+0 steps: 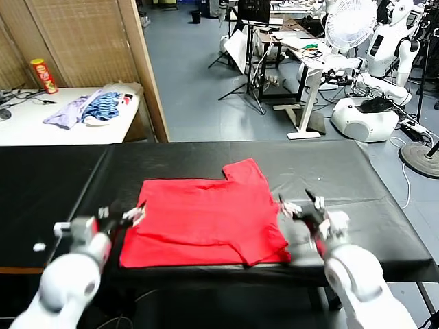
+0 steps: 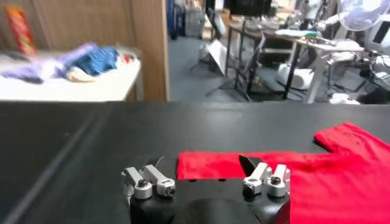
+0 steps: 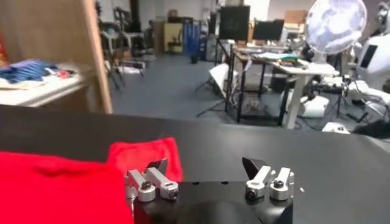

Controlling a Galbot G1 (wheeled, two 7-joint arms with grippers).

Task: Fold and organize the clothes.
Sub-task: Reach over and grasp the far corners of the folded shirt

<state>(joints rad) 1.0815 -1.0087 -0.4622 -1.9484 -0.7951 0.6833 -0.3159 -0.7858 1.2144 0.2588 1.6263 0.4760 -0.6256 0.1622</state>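
**mika:** Left gripper [image 1: 130, 214] is sitting right at the left edge of the red T-shirt [image 1: 206, 219], jaws spread wide, nothing in them. Right gripper [image 1: 300, 204] mirrors it just off the shirt's right edge, also wide and empty. In the left wrist view you can see both fingers [image 2: 149, 181] clear of the cloth.

**dov:** And where's the shirt lying, exactly?

**mika:** On the black table [image 1: 343, 171], toward the near edge, roughly centred between the two arms. It's partly folded: one sleeve sticks out toward the far side, and a flap is doubled over along the near right corner.

**dov:** Anything crowding it?

**mika:** Not on the black top that I can see. Off to the far left is a white side table [image 1: 41, 127] with a lilac garment [image 1: 68, 110] and a blue-striped garment [image 1: 104, 106] heaped together, plus a red snack can [image 1: 43, 75] standing upright behind them. A wooden partition [image 1: 140, 62] stands beside that table.

**dov:** Background?

**mika:** Far right has a white fan [image 1: 350, 24], a desk [image 1: 309, 55] with clutter, and another white robot [image 1: 374, 89] on the floor. All well apart from the shirt. No bins or baskets that I can make out.
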